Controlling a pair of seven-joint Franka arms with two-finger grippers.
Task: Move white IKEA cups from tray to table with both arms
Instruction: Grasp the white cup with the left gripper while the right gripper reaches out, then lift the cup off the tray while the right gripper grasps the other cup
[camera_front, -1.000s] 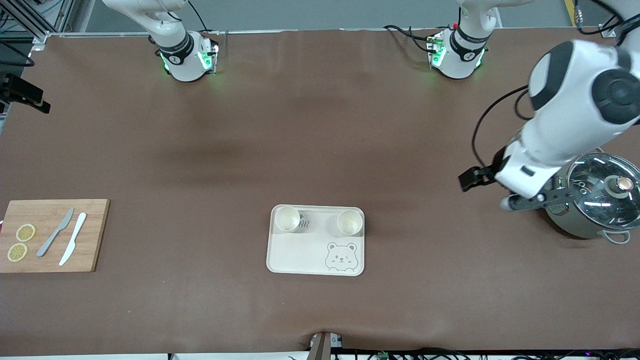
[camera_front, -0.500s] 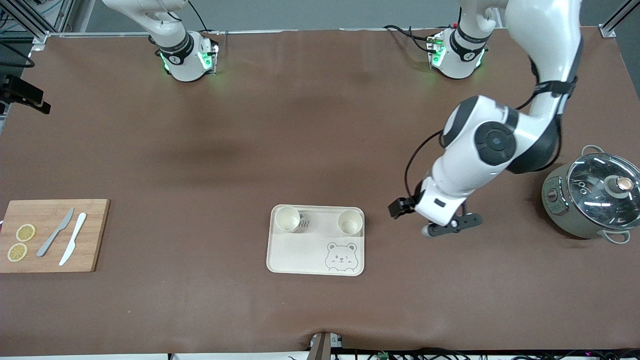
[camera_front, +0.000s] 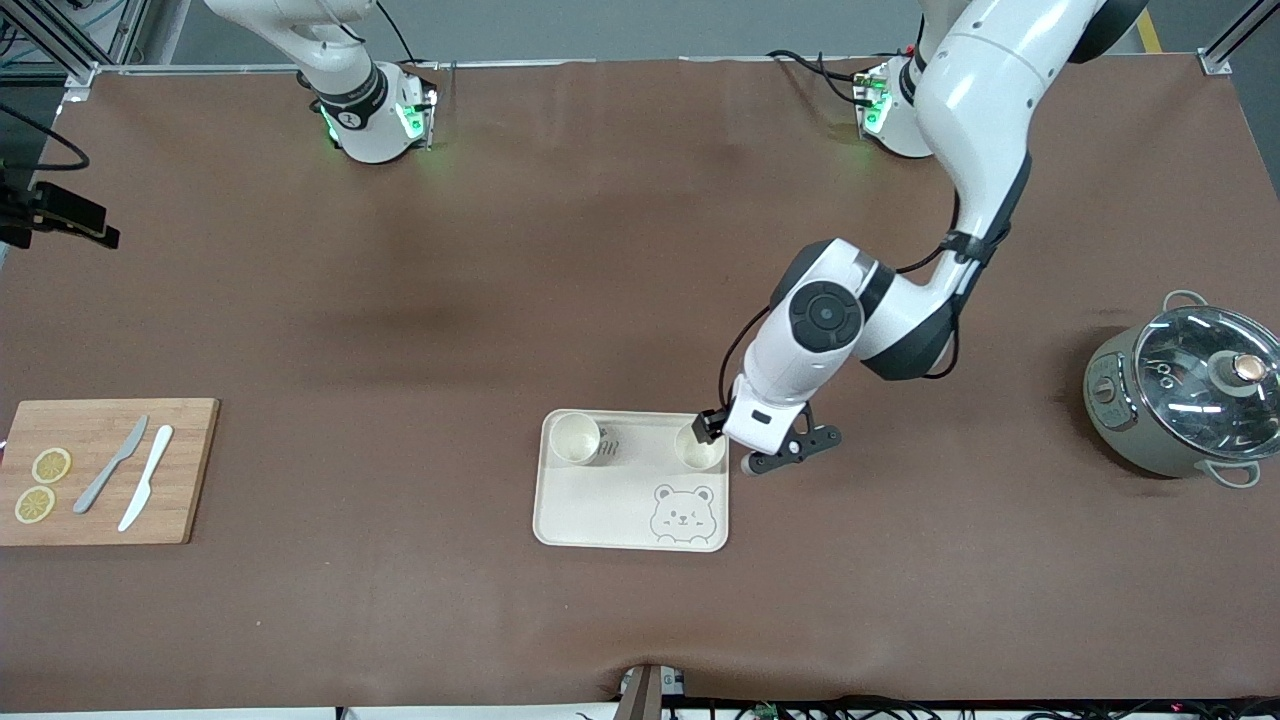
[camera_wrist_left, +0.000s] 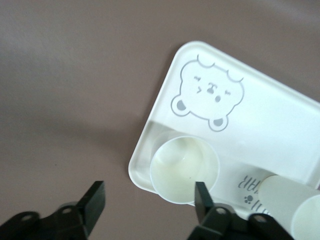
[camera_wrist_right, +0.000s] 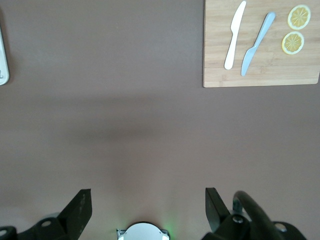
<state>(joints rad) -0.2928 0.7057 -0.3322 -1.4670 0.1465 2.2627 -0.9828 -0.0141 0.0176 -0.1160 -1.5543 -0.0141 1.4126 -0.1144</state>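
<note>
Two white IKEA cups stand upright on the cream bear-printed tray (camera_front: 600, 510), along its edge farther from the front camera. One cup (camera_front: 575, 438) is toward the right arm's end, the other cup (camera_front: 697, 448) toward the left arm's end. My left gripper (camera_front: 716, 432) is open over that second cup's outer rim. In the left wrist view one finger overlaps the cup (camera_wrist_left: 180, 165) and the other is over bare table; the gripper (camera_wrist_left: 149, 200) holds nothing. The other cup (camera_wrist_left: 292, 207) shows beside it. My right gripper (camera_wrist_right: 147, 207) is open and empty, high over the table by its own base.
A wooden cutting board (camera_front: 185, 470) with two knives and two lemon slices lies at the right arm's end; it also shows in the right wrist view (camera_wrist_right: 215, 60). A pot with a glass lid (camera_front: 1190, 395) stands at the left arm's end.
My left arm has swung from beside the pot across the table to the tray, its gripper now at the cup toward the left arm's end. The cups and tray have not moved.
</note>
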